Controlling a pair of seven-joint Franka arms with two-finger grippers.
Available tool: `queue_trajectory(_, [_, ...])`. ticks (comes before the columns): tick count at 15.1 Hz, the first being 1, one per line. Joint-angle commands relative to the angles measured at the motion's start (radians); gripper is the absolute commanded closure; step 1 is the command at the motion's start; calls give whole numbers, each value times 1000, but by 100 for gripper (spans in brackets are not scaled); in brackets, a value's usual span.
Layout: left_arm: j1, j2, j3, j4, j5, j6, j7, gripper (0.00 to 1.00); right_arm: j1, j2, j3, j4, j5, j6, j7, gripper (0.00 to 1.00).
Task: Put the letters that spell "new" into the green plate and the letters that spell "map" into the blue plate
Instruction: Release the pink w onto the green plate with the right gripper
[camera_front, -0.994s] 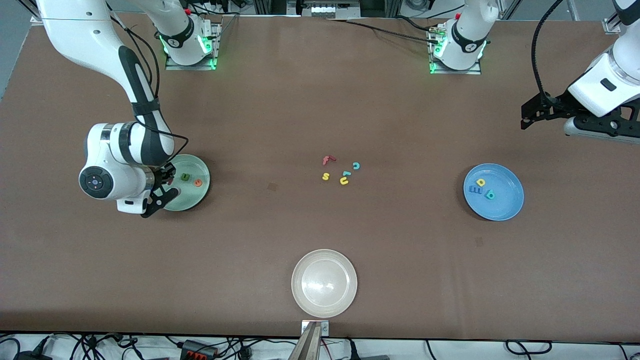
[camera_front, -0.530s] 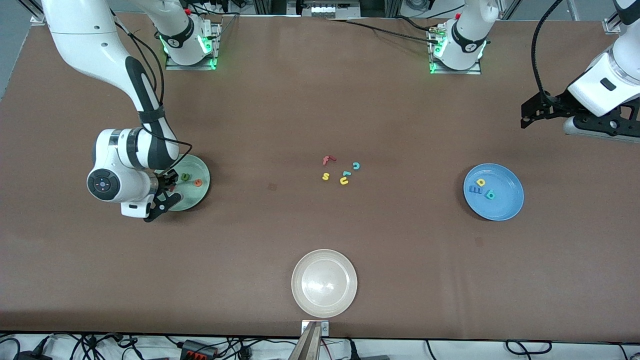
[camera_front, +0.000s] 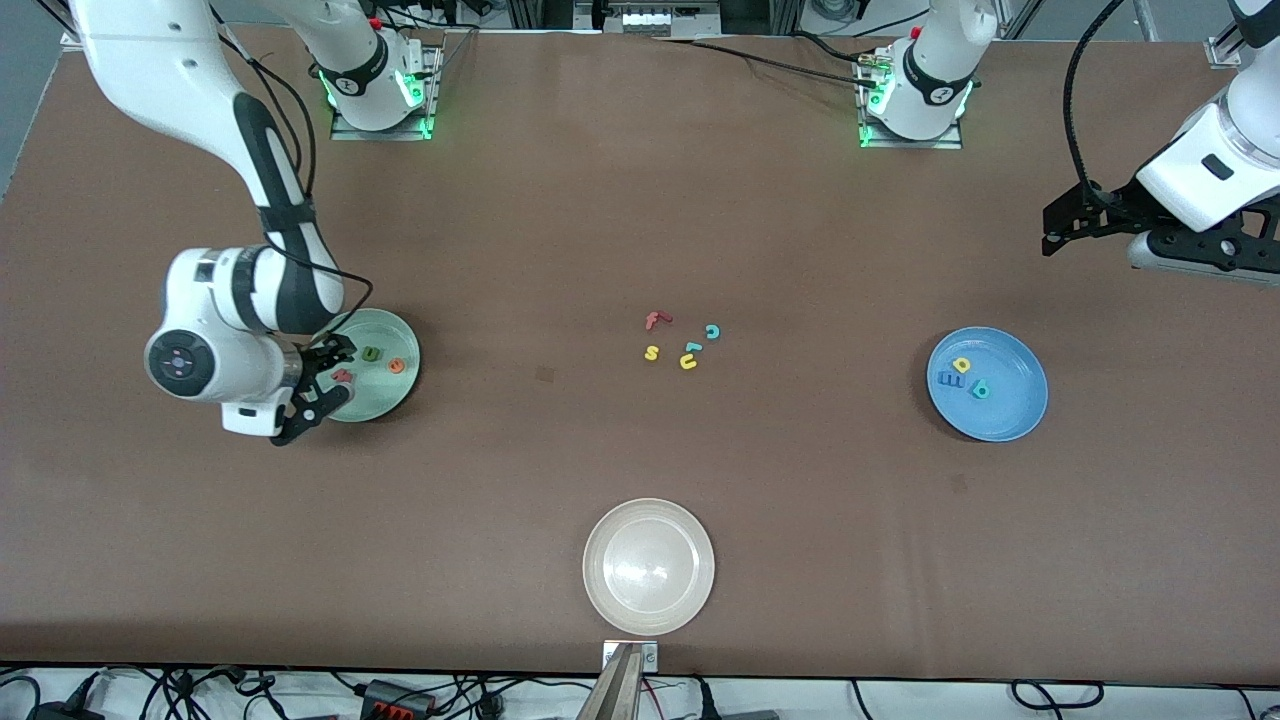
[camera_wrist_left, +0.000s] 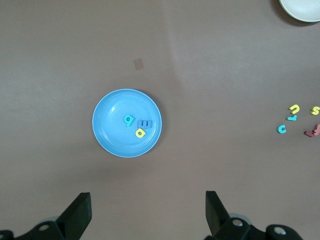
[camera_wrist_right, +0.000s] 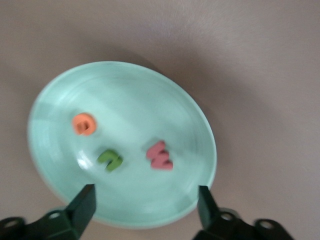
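Observation:
The green plate (camera_front: 385, 397) lies toward the right arm's end of the table. In it lie the dark green n (camera_front: 371, 353), the orange e (camera_front: 396, 366) and the salmon-red w (camera_front: 342, 376). My right gripper (camera_front: 318, 385) hangs open over the plate's rim, with nothing between its fingers. Its wrist view shows the plate (camera_wrist_right: 125, 95) with e (camera_wrist_right: 84, 124), n (camera_wrist_right: 110, 160) and w (camera_wrist_right: 160, 155) beneath the gripper (camera_wrist_right: 145, 200). The blue plate (camera_front: 1005, 412) holds the yellow a (camera_front: 962, 365), blue m (camera_front: 950, 379) and teal p (camera_front: 979, 389). My left gripper (camera_front: 1050, 235) waits open, high over the table at the left arm's end.
A cream-white plate (camera_front: 648, 566) sits near the table's front edge. At mid-table lie several loose letters: red f (camera_front: 655, 320), yellow s (camera_front: 651, 352), teal c (camera_front: 712, 331), yellow u (camera_front: 688, 362). The left wrist view shows the blue plate (camera_wrist_left: 112, 132) and those letters (camera_wrist_left: 295, 107).
My right gripper has opened and let go of the salmon-red w, which now lies in the green plate. The gripper has shifted slightly toward the right arm's end. The left arm has not moved.

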Motion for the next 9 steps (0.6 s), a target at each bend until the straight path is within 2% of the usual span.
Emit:
queue_trajectory(1, [-10,10,11,32,-11,-26,24,0,-19,-63,4,72,14,-152,56,0])
queue_trajectory(4, [-12,10,11,32,-11,-24,22,0,-22,-89,4,137,37,-270,182,0])
queue_trajectory(6, [-12,10,11,32,-11,-26,22,0,-25,-96,4,144,77,-273,298,0])
queue_trajectory(9, [-10,10,11,32,-14,-26,22,0,-23,-96,5,195,82,-280,532,0])
